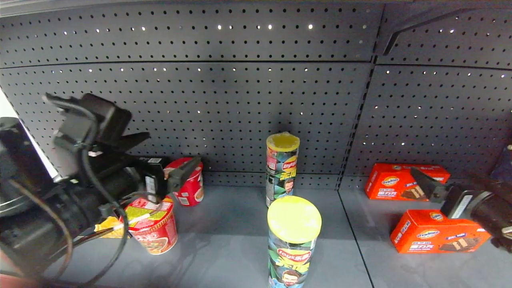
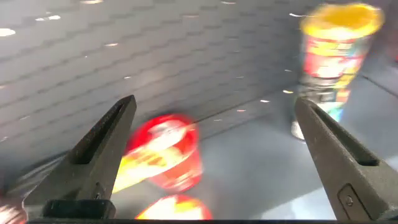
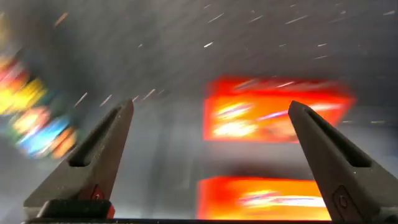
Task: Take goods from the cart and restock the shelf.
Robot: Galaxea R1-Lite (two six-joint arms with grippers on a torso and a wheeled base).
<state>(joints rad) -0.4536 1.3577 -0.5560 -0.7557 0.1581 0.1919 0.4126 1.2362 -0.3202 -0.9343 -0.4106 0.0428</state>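
Frankly, your main worry is the left side: the left gripper [image 2: 216, 102] has its fingers wide apart and empty, and it hangs just beside the small red paper noodle cup [image 1: 191, 184] at the back of the grey metal shelf [image 1: 232, 240]. A sideways swing could knock that cup against the dark perforated back panel [image 1: 200, 100]. A black cable from that arm lies across the nearer red noodle cup with the yellow-green lid [image 1: 154, 228], so pulling back might drag or tip it (I judge this the likeliest upset). The front tall crisp tube with the yellow plastic lid [image 1: 293, 240] stands near the shelf's front, with its twin, the rear yellow-lidded crisp tube [image 1: 282, 168], behind it. Either arm crossing the middle could topple them. The right gripper [image 3: 210, 104] is also spread and holds nothing, poised over the nearer flat orange cardboard box [image 1: 432, 236], with the farther orange cardboard box [image 1: 400, 180] by the back panel. A drop there could shove the nearer box. From the head view you get the cable and the spacing of all the goods. From each wrist view you get the clear gap between the fingers, and the left one lines up the rear red cup between them.
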